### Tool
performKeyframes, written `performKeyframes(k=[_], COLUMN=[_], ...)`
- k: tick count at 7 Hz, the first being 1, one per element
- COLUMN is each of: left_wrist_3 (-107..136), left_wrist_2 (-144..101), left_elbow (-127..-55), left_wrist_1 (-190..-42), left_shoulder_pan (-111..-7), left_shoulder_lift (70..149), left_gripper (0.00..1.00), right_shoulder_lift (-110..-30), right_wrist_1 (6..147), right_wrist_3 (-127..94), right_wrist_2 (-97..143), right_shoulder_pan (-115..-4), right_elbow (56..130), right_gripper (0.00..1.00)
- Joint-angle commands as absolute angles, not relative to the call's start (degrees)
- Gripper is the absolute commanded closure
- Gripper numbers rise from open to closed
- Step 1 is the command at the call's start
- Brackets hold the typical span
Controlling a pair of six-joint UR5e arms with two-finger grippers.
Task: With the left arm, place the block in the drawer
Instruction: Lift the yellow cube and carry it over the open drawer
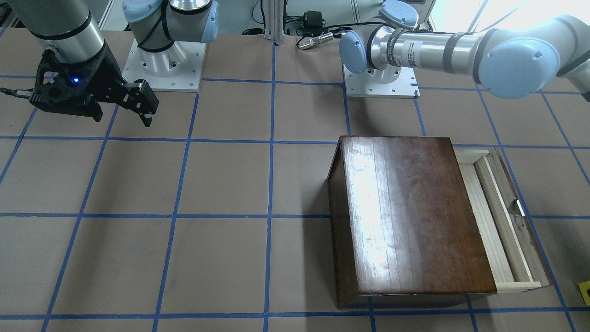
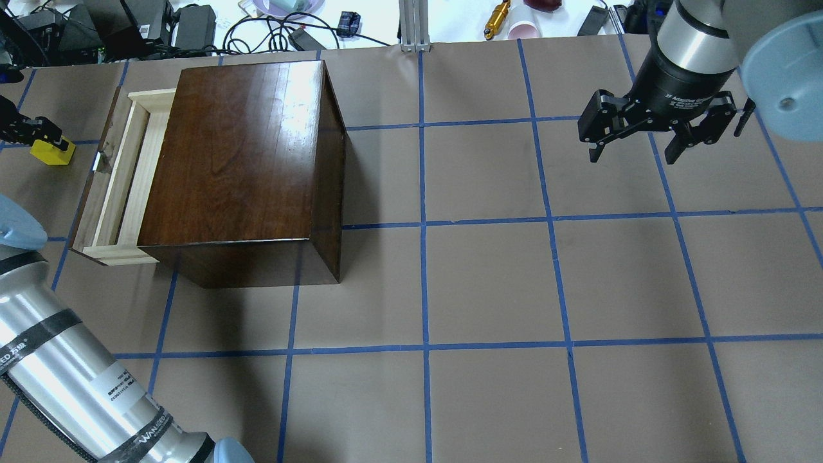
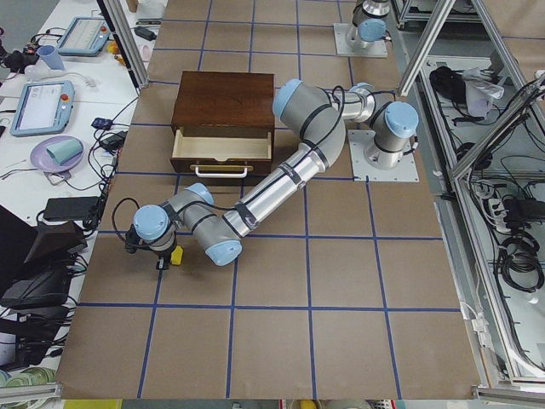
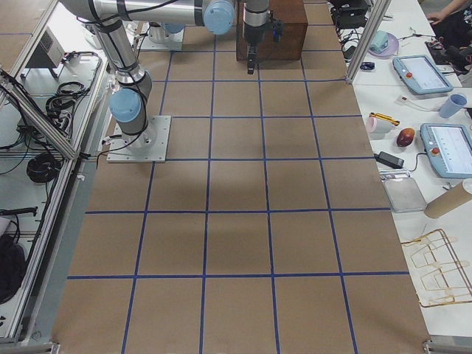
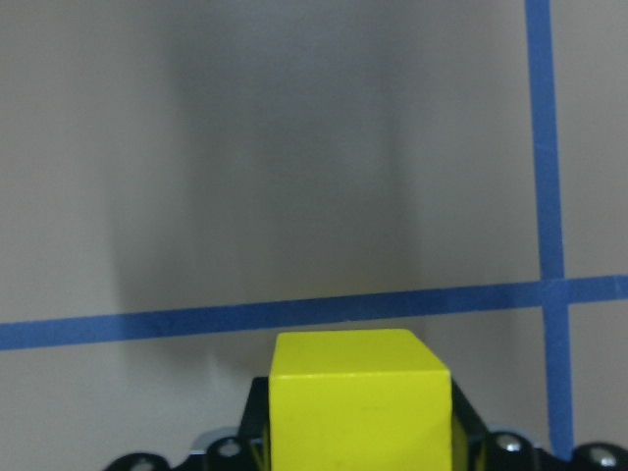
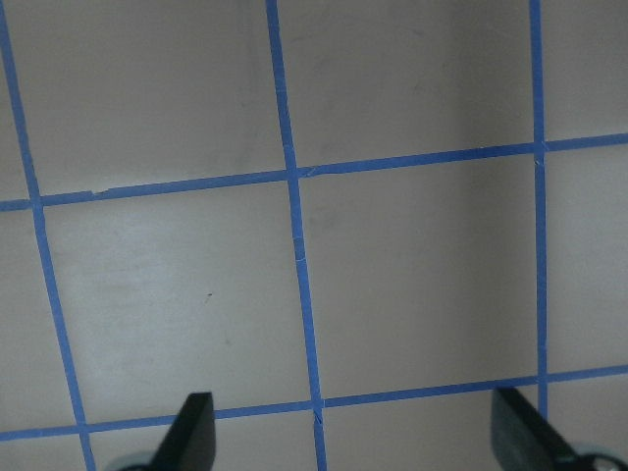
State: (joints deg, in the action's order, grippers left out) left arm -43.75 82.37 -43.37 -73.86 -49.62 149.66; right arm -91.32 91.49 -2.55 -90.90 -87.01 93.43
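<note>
The yellow block (image 5: 358,407) sits between my left gripper's fingers (image 5: 465,432) in the left wrist view, and the gripper is closing on it. In the overhead view the left gripper (image 2: 40,136) and block (image 2: 53,152) are at the far left edge, just left of the drawer's dark front. I cannot tell whether the block is touching the table. The drawer (image 2: 122,177) is pulled out of the dark wooden box (image 2: 238,154), and the part of its pale tray that shows is bare. It also shows in the front-facing view (image 1: 488,216). My right gripper (image 2: 633,156) is open and empty, far to the right.
Brown table paper with a blue tape grid (image 2: 422,225). Cables, adapters and cups lie beyond the far table edge (image 2: 270,26). The left arm's forearm (image 2: 77,386) crosses the near-left corner. The arm bases (image 1: 163,64) are bolted on the robot's side.
</note>
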Motion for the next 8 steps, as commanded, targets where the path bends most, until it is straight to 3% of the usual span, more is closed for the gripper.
performKeyframes(k=[1, 8], left_wrist_3=[-43.86, -40.62], left_wrist_2=[82.44, 83.58], left_elbow=[-44.46, -65.19], left_wrist_1=[-74.87, -85.59], left_shoulder_pan=[-49.75, -52.73], left_shoulder_lift=[147.59, 121.59], left_gripper=[0.89, 0.89], right_shoulder_lift=[-91.32, -91.32], right_wrist_1=[91.49, 91.49], right_wrist_3=[-2.55, -2.55], right_wrist_2=[-90.88, -90.88], right_shoulder_pan=[-87.01, -87.01], right_elbow=[93.43, 93.43], right_gripper=[0.0, 0.0])
